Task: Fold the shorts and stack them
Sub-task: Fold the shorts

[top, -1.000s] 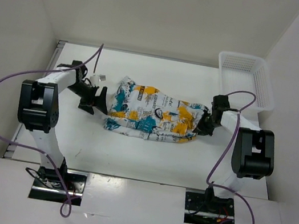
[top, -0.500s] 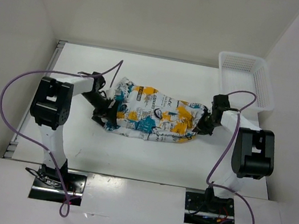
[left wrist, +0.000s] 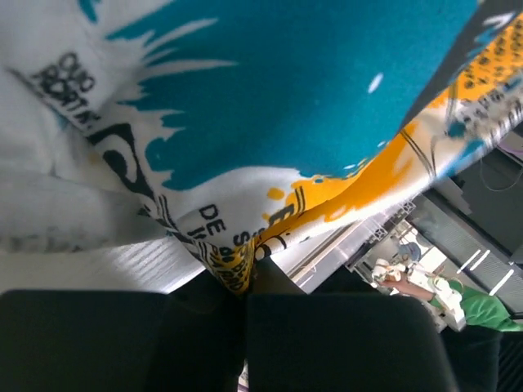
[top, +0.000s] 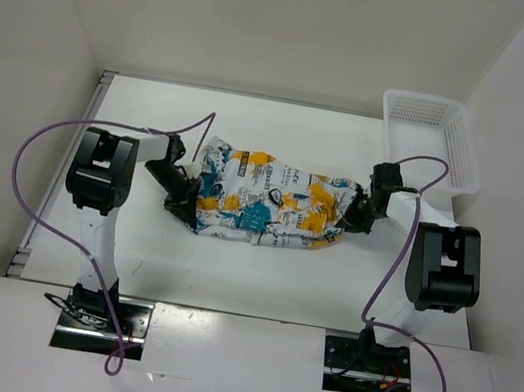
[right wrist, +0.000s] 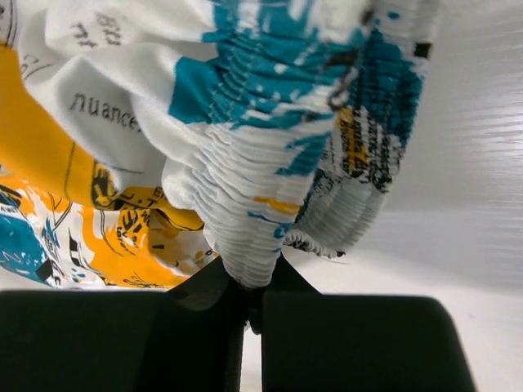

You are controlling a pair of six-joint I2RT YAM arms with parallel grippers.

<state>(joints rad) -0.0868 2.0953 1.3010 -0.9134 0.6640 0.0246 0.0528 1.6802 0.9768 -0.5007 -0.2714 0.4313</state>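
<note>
Shorts point(top: 266, 202) are lying crumpled on the table point(top: 228, 271), well left of the mesh basket point(top: 433, 135), with their long axis running left to right between your arms. Your left gripper point(top: 183, 200) is pinching a fabric edge at the end farthest from the basket. Your right gripper point(top: 354, 216) is clamping the gathered waistband at the nearest end. Open tabletop is waiting toward the bases, likely your folding room.

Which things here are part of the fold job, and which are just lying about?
Part of the job:
- shorts, spread on the table
- left gripper, shut on the shorts' left end
- right gripper, shut on the elastic waistband end

Just lying about:
- white mesh basket, far right corner, apart from the shorts
</note>
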